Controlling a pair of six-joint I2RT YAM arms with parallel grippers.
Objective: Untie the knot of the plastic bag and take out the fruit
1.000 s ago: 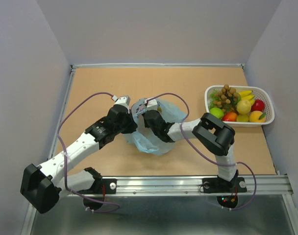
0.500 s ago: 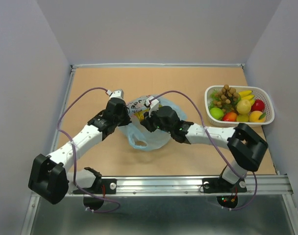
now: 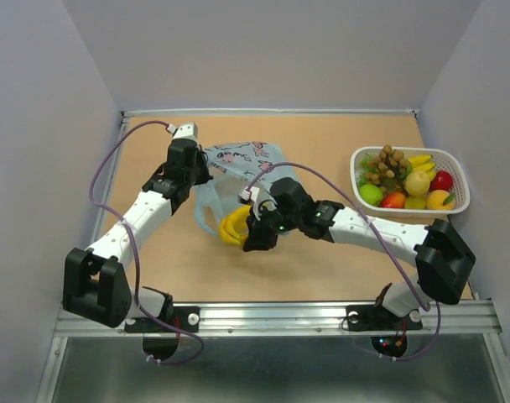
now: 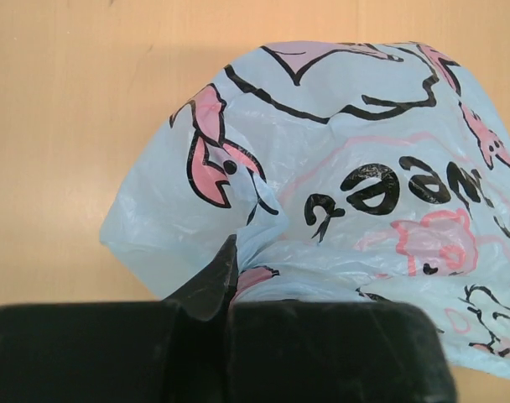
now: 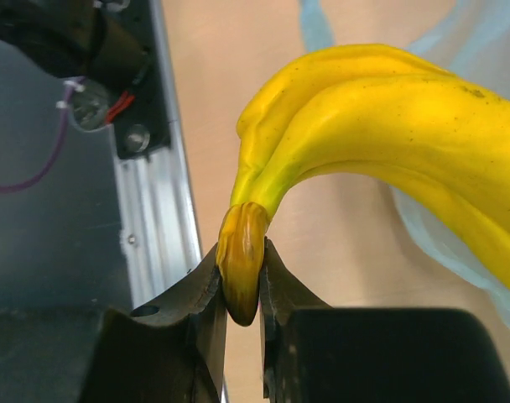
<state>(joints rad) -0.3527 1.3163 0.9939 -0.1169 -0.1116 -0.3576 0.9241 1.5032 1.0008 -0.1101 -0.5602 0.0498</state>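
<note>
The left claw [image 4: 230,252] is clenched on a fold of the plastic bag [image 4: 364,168] at its 9 o'clock edge, and the bag sits mid-tabletop [image 3: 339,138]. The right claw [image 5: 242,284] grips the yellow bananas [image 5: 389,109] by the stem at the bag's 6 o'clock edge. More fruit [image 3: 406,180] fills the white basket [image 3: 462,170] at 3 o'clock.
</note>
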